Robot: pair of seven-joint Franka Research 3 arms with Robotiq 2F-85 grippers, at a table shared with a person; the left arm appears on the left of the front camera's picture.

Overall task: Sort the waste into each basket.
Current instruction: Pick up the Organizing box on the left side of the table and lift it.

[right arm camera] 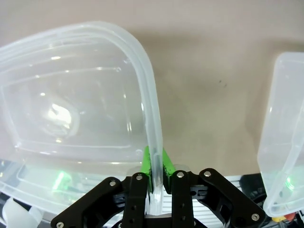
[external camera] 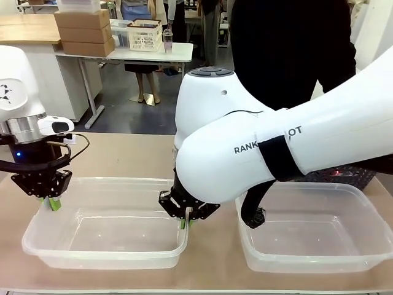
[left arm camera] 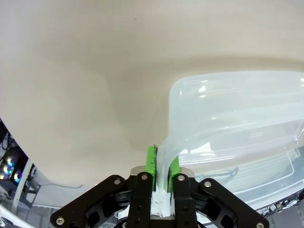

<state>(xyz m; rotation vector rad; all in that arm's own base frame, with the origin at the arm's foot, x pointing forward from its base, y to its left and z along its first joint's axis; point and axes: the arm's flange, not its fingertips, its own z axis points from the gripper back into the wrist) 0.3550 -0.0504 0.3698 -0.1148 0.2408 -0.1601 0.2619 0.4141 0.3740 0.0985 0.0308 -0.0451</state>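
Both arms on the left tub [external camera: 104,243]. Left gripper [external camera: 51,203] clamped on its left rim, green pads either side of the wall, clear in the left wrist view [left arm camera: 161,166]. Right gripper [external camera: 183,221] reaches across the middle and is clamped on the same tub's right rim; the right wrist view [right arm camera: 154,168] shows the rim pinched between the fingers. Tub sits on the surface [external camera: 123,160], both ends held. Right tub [external camera: 319,246] just beside it, apart, untouched.

The only waste in view is in the dark basket behind the right tub: both tubs look empty, no foil pieces or bottles on the surface.

Step in hand, as I judge it: a two-arm hold on the left tub to shift or place it, ahead of sorting.

Next move calls for both arms travelling together, level and matched, or the thin rim may twist or slip.
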